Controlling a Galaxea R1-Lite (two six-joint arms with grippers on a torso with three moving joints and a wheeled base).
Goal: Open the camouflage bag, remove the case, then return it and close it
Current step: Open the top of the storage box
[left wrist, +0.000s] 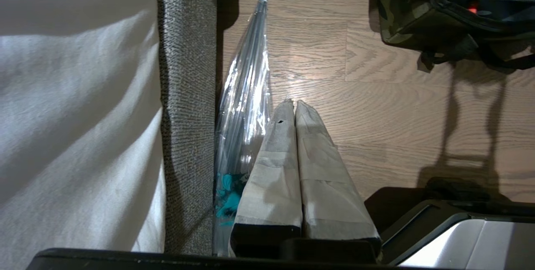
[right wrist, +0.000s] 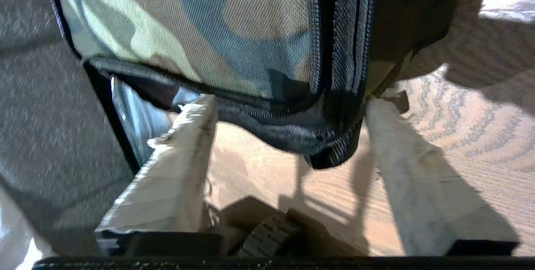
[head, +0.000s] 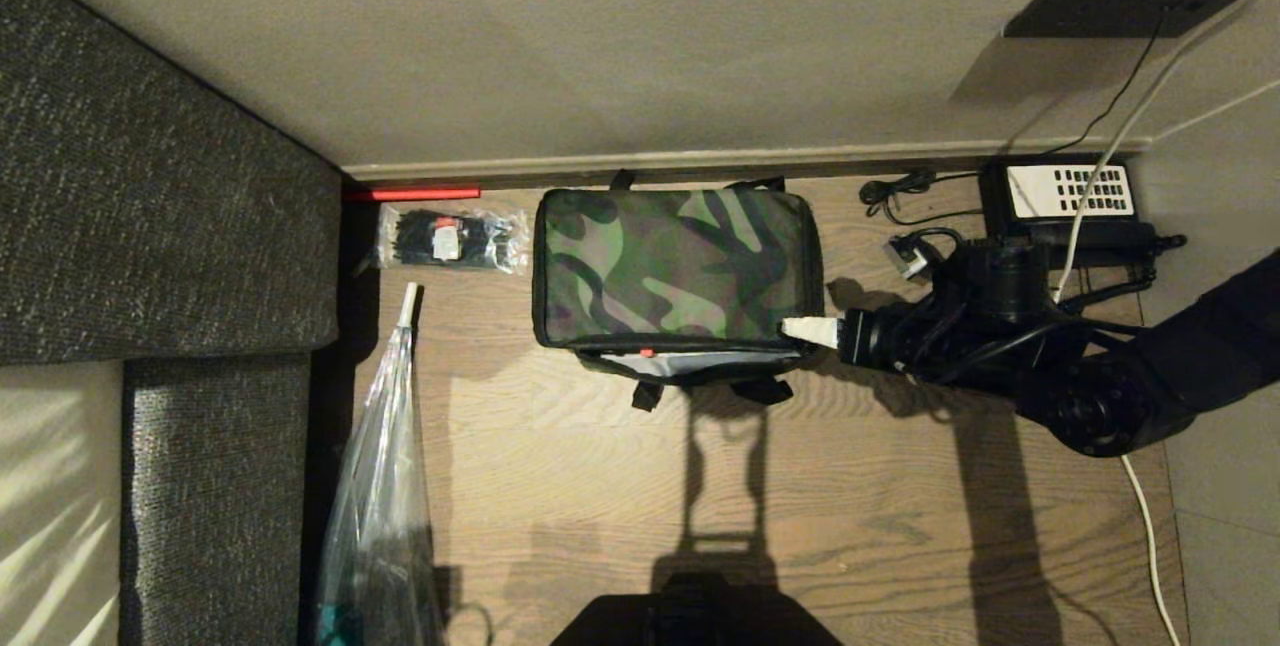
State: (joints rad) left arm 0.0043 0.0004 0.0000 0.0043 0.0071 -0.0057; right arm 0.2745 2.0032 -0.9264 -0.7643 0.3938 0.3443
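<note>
Nearest the robot, a dark part of its own body (head: 690, 616) throws a long shadow up the pale wood-plank floor (head: 880, 516). Left gripper (left wrist: 291, 107), cloth-taped fingers pressed together with nothing between them, hangs parked high beside the grey woven sofa edge (left wrist: 184, 107) and a furled clear-plastic umbrella (left wrist: 246, 94), well apart from the work. Mid-floor: the camouflage bag (head: 675, 266), boxy soft fabric in green, brown and black with black trim, long axis running left to right, parallel to the wall behind it. Its lid lies down, but the near edge gapes; a strip of light grey lining and a small red spot show in the gap. The case is not visible from here, presumably inside. Right gripper (right wrist: 288, 111), taped fingers spread wide and empty, sits at the bag's near right corner, the zipper-trimmed corner hanging between the fingers, apparently untouched. Bag lies to the gripper's left; right arm is plainly the nearer one. Judgement: opening step, the open seam running leftward from the gripper. Farther back: a clear packet of black cable ties (head: 450, 238), a black telephone with white keypad (head: 1065, 191), the skirting board (head: 700, 158).
</note>
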